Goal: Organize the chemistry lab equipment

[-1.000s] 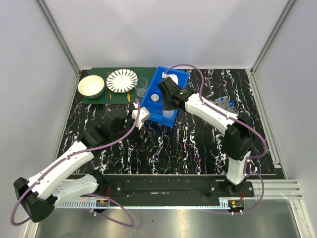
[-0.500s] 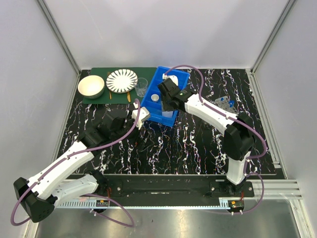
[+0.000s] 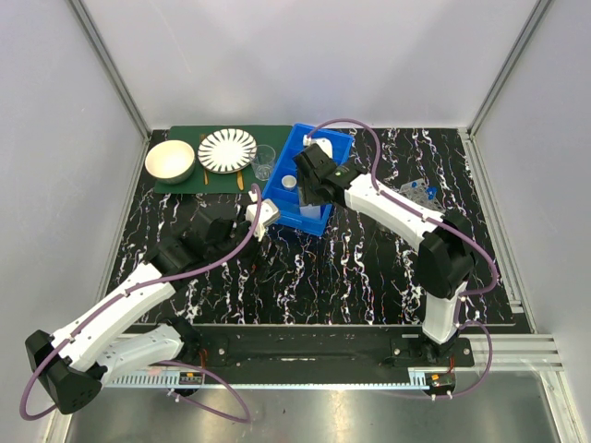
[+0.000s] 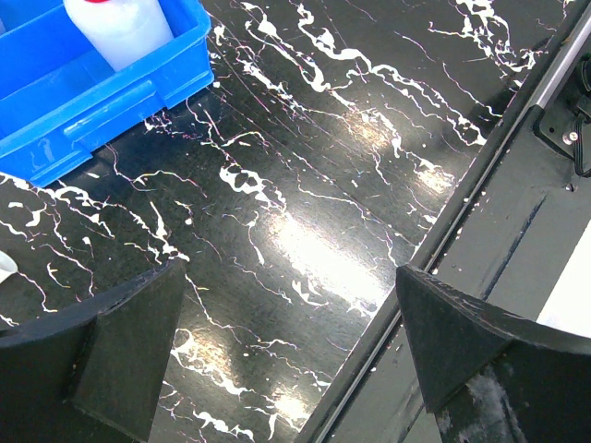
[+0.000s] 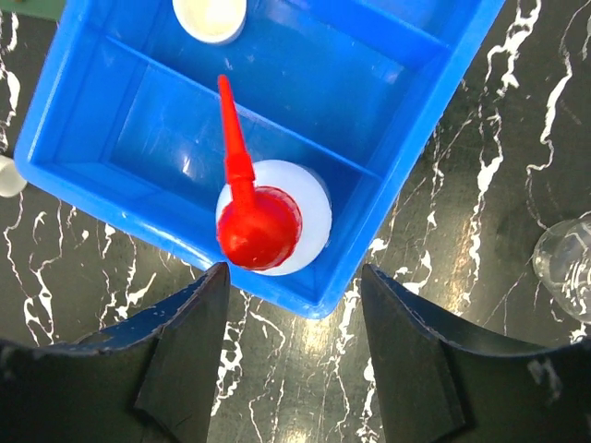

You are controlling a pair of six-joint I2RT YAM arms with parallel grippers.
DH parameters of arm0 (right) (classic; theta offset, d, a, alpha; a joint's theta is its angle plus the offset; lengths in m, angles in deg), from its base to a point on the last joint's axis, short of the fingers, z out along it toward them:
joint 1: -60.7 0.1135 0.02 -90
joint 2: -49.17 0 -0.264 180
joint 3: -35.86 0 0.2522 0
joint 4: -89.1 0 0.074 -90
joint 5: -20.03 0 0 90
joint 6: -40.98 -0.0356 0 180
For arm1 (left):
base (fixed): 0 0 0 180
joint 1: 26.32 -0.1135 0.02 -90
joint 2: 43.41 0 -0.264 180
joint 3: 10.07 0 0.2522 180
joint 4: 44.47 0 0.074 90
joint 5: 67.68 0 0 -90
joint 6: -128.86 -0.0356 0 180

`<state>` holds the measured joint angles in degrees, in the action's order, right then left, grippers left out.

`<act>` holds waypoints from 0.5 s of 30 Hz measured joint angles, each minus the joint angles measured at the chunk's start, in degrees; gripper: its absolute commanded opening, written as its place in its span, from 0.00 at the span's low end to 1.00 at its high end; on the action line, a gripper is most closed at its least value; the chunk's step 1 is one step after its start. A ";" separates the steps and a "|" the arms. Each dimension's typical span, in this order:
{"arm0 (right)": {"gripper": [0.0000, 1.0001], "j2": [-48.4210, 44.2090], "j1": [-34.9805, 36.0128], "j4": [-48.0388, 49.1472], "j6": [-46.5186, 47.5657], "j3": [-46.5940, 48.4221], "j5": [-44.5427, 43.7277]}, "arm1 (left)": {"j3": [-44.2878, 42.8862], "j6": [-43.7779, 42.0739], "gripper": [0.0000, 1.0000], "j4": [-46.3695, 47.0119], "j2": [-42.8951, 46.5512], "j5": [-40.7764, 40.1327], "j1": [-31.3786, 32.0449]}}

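Squeeze bottle stands in the blue bin's end compartment, free below the parted right hand. The left hand gapes empty. Probably light and soft-walled: grip the white body gently, not the nozzle.

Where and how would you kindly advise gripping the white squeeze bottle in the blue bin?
Likely from straight above, on the round white body of the squeeze bottle, just below its red cap: it stands upright, the blue bin walls off its sides, and the thin nozzle slants.
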<state>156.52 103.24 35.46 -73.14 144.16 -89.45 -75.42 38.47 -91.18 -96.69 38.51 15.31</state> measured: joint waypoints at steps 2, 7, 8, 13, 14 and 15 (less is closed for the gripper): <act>0.66 0.00 0.00 -0.50 0.13 1.11 -1.25 | 0.00 0.00 0.99 0.00 0.00 0.00 0.00; 0.65 0.31 -1.42 -2.12 -0.20 6.51 -5.11 | 0.00 0.00 0.99 0.02 0.00 0.00 0.00; 0.65 0.42 -2.34 -2.05 -0.46 7.45 -5.40 | 0.00 0.00 0.99 0.00 0.00 0.00 0.00; 0.63 3.15 -10.27 -2.10 -2.71 11.30 -6.78 | 0.00 0.00 0.99 0.00 0.00 0.00 0.00; 0.63 4.57 -11.98 -2.05 -3.13 12.35 -6.86 | 0.00 0.00 0.99 0.00 0.00 0.02 0.00; 0.63 6.01 -13.51 -2.08 -3.45 13.27 -6.91 | 0.00 0.00 0.99 0.02 0.00 0.02 0.00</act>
<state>162.53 89.74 33.38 -76.59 157.43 -96.36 -75.42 38.47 -91.15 -96.69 38.53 15.31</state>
